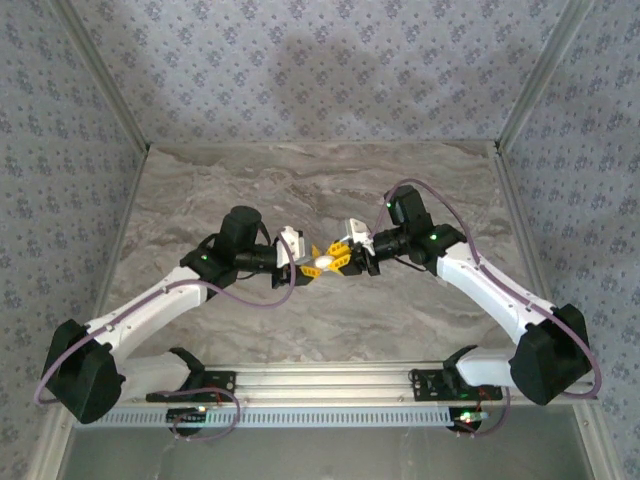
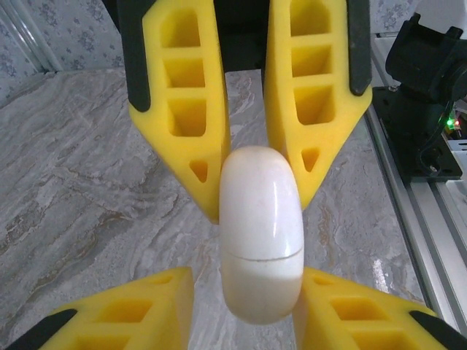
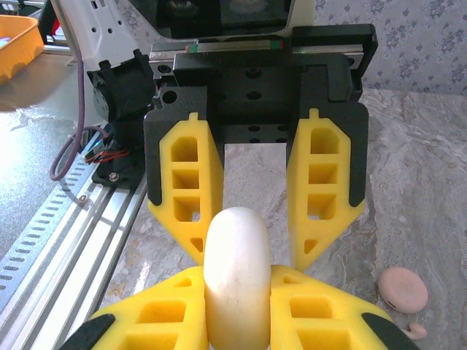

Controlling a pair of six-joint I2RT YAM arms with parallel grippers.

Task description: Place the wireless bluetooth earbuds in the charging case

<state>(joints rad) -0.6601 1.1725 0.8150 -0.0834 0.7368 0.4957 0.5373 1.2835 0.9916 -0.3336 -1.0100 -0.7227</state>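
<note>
The charging case (image 1: pixel 322 262), a smooth white oval with its lid seam closed, hangs above the marble table between both grippers at mid-table. My right gripper (image 3: pixel 237 288) is shut on one end of the case (image 3: pixel 237 270), with both yellow pads pressed against it. My left gripper (image 2: pixel 248 295) stands open around the other end of the case (image 2: pixel 261 233): one pad touches it and the other stands a little apart. A tiny pale piece with a short stem (image 3: pixel 416 329), which looks like one of the earbuds, lies on the table beside the right gripper.
A pale round disc (image 3: pixel 402 289) lies on the table next to the tiny piece. The aluminium rail (image 1: pixel 320 380) with both arm bases runs along the near edge. An orange bin (image 3: pixel 14 40) sits beyond that rail. Patterned walls enclose the table.
</note>
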